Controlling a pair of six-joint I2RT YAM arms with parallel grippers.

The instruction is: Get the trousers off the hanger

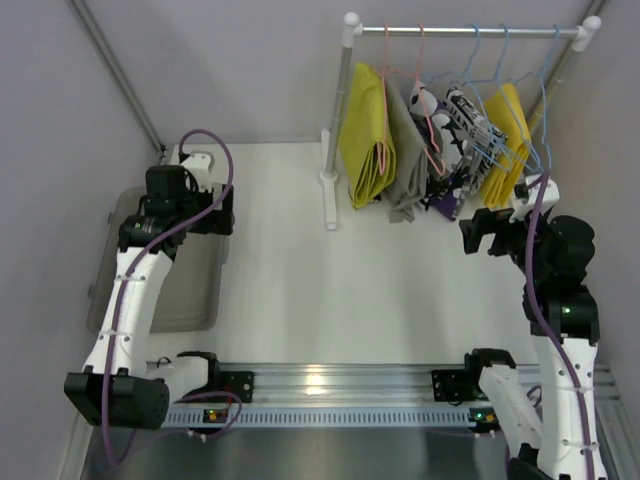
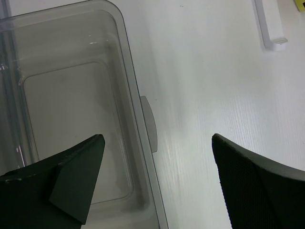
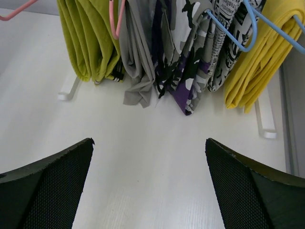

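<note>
Right tool (image 3: 148, 141): fingers spread wide, nothing between them. Left tool (image 2: 158, 137): likewise released and empty, hanging over the clear bin (image 2: 126, 71).

Trousers (image 1: 367, 135): draped on the pink hanger (image 1: 386, 100) at the left end of the rail (image 1: 450, 30). Long axis hangs straight down, lower fold near the tabletop (image 1: 300, 270). From my right tool they lie ahead and to the left. I judge the right arm nearer; the left is well apart.

Count: one pair of trousers, two pink hangers, at least three blue hangers (image 3: 252, 26), about five garments in all.
</note>
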